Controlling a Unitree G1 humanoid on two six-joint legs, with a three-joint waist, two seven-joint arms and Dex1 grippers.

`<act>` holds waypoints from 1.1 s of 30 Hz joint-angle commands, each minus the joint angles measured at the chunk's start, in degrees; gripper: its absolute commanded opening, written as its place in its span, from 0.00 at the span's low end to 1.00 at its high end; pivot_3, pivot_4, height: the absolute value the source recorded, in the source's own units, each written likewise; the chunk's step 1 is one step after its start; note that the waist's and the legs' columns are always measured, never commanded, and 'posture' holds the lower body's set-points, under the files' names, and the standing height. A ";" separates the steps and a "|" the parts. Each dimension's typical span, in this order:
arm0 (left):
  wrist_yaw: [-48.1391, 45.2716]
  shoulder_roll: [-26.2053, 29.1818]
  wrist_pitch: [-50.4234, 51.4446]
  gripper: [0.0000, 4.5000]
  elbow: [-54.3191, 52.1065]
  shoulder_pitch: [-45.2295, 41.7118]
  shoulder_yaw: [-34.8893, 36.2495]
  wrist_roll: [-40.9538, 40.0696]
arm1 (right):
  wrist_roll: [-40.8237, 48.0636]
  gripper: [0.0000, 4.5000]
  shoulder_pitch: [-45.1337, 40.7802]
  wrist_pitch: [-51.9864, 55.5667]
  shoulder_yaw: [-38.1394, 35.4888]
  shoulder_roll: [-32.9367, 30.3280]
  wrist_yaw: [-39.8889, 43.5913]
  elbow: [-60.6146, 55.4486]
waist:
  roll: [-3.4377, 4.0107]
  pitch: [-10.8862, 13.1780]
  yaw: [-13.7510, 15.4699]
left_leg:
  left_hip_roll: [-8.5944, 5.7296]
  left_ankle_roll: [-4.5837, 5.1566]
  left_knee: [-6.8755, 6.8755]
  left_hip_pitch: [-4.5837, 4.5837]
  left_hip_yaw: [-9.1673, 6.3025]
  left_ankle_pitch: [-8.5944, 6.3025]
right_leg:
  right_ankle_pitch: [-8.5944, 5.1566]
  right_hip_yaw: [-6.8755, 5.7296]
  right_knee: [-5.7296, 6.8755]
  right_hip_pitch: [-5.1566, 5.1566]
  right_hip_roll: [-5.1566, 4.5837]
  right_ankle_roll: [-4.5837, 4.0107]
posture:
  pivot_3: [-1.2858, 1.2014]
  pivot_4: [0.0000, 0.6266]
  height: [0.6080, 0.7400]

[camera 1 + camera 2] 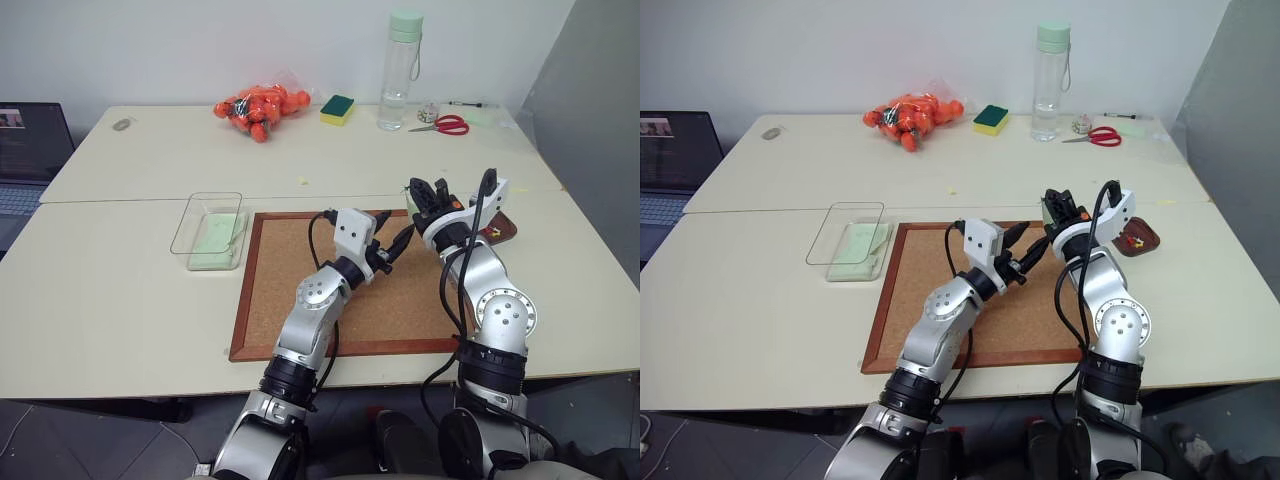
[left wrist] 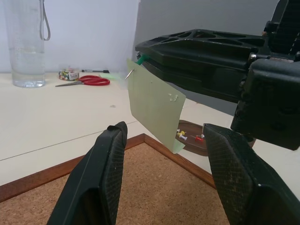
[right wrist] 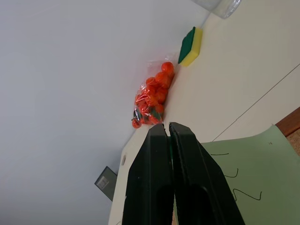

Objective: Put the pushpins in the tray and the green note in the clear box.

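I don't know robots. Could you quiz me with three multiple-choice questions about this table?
1. Where is the tray?
A. on the cork board
B. just off the cork board's right side
C. beside the laptop

2. What colour are the scissors' handles?
A. red
B. blue
C. black

3. How is the left gripper?
A. shut on the bottle
B. shut on the sponge
C. open

Answers:
1. B: the tray sits on the table beside the cork board.
2. A: the scissors have red handles.
3. C: the left gripper has its fingers spread apart.
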 commanded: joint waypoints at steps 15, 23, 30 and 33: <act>1.81 -1.21 -2.52 0.60 3.29 -2.76 2.17 -0.06 | 5.55 0.00 2.80 -0.46 3.88 1.51 -1.05 -5.72 | 0.00 0.00 -0.01 | 0.00 0.00 -0.01 -0.04 -0.03 0.00 | 0.00 -0.03 -0.05 -0.01 0.02 0.00 | 0.52 0.24 1.00; 1.35 -1.33 -2.95 0.60 3.66 -2.78 2.31 0.06 | 6.02 0.00 3.12 -0.97 4.44 1.41 -1.15 -5.70 | 0.00 0.00 -0.01 | 0.00 0.00 -0.02 -0.08 -0.05 0.00 | 0.00 -0.06 -0.07 -0.04 0.03 0.00 | 0.52 0.24 1.00; 1.22 -1.33 -3.07 0.35 3.68 -2.65 2.20 0.25 | 6.12 0.00 3.46 -1.42 4.84 1.30 -1.26 -5.90 | 0.00 0.00 -0.01 | 0.01 0.00 -0.02 -0.10 -0.05 0.00 | 0.00 -0.06 -0.08 -0.05 0.03 0.00 | 0.52 0.24 1.00; 1.27 -1.35 -3.13 0.21 3.76 -2.69 2.26 0.28 | 6.24 0.00 3.58 -1.61 4.99 1.22 -1.37 -5.93 | 0.00 0.00 -0.01 | 0.01 0.01 -0.02 -0.10 -0.05 0.00 | -0.01 -0.06 -0.08 -0.06 0.03 0.00 | 0.52 0.24 1.00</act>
